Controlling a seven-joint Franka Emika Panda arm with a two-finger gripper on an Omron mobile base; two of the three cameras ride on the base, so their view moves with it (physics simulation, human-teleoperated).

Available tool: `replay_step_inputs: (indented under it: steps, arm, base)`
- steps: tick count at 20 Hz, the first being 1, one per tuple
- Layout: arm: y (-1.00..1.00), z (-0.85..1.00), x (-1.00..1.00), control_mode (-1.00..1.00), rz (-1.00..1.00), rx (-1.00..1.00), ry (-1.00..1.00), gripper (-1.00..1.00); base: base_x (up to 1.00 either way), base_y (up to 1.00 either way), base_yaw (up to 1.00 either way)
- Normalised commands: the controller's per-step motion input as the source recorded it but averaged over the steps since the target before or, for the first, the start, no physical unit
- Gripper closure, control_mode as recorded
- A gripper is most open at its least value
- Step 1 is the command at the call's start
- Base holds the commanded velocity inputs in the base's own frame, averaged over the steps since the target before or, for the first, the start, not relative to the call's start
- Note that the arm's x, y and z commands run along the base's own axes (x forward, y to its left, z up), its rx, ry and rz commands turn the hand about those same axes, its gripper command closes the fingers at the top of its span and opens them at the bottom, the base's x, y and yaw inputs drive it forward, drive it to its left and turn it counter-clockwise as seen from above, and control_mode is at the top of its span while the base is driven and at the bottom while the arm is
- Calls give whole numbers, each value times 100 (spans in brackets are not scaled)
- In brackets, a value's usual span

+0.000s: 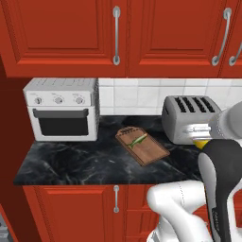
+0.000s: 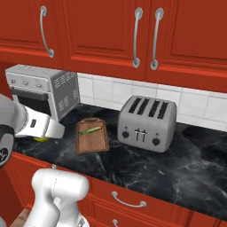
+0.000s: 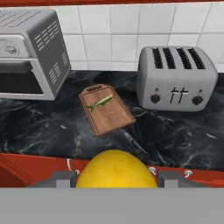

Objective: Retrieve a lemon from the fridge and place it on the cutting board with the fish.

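Retrieval is judged done: the lemon (image 3: 114,169) is pinched between the 2 fingertips of the gripper (image 3: 114,177), held at the counter's front edge. Placement remains. The cutting board (image 3: 106,110) with the fish (image 3: 100,103) on it lies ahead on the counter, between toaster oven (image 3: 29,52) and toaster (image 3: 176,78), well apart from the lemon.

In the hand view the lower part of the lemon (image 3: 114,169) is cut off, and the fingertips (image 3: 59,179) beside it show just their tops. In both base views the arm hides most of the lemon (image 1: 202,143). The toaster oven (image 3: 26,57) is cut by the left edge.
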Motion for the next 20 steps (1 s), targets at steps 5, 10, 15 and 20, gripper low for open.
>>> replay_step_inputs:
  steps: [5, 10, 15, 20]
  arm:
    - [0, -51, 24, -100, 0, 0, 3, 100]
    - [0, -61, 41, -100, 0, -2, 1, 100]
    - [0, -44, 53, -100, 3, -4, 2, 100]
    - [0, -48, 49, -100, 12, -5, 9, 100]
  base:
    - [0, 0, 0]
    - [0, 0, 0]
    - [0, 0, 0]
    - [0, 0, 0]
